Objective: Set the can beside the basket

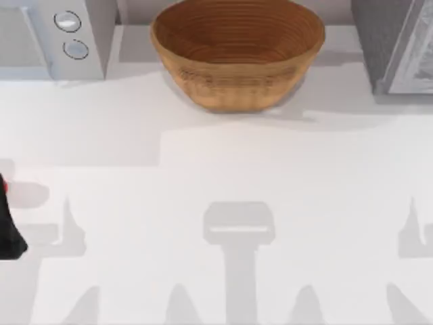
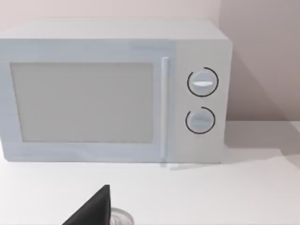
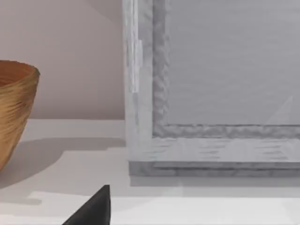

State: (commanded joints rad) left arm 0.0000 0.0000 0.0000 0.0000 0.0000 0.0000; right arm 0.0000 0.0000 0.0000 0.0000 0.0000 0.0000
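The basket [image 1: 237, 54], a large tan woven bowl with ribbed rings inside, stands at the back centre of the table; its side also shows in the right wrist view [image 3: 14, 108]. The can is a red sliver [image 1: 3, 184] at the table's far left edge, and its silver top [image 2: 121, 218] peeks into the left wrist view. My left gripper [image 1: 9, 233] is a dark shape right at the can, with a dark part [image 2: 93, 211] touching or just beside the silver top. A dark part of my right gripper [image 3: 93, 208] points toward the back right.
A pale microwave [image 1: 61, 34] with two round knobs stands at the back left, facing the left wrist camera [image 2: 112, 93]. A grey framed cabinet [image 1: 399, 47] stands at the back right [image 3: 211, 93]. White tabletop [image 1: 223, 156] stretches between the can and the basket.
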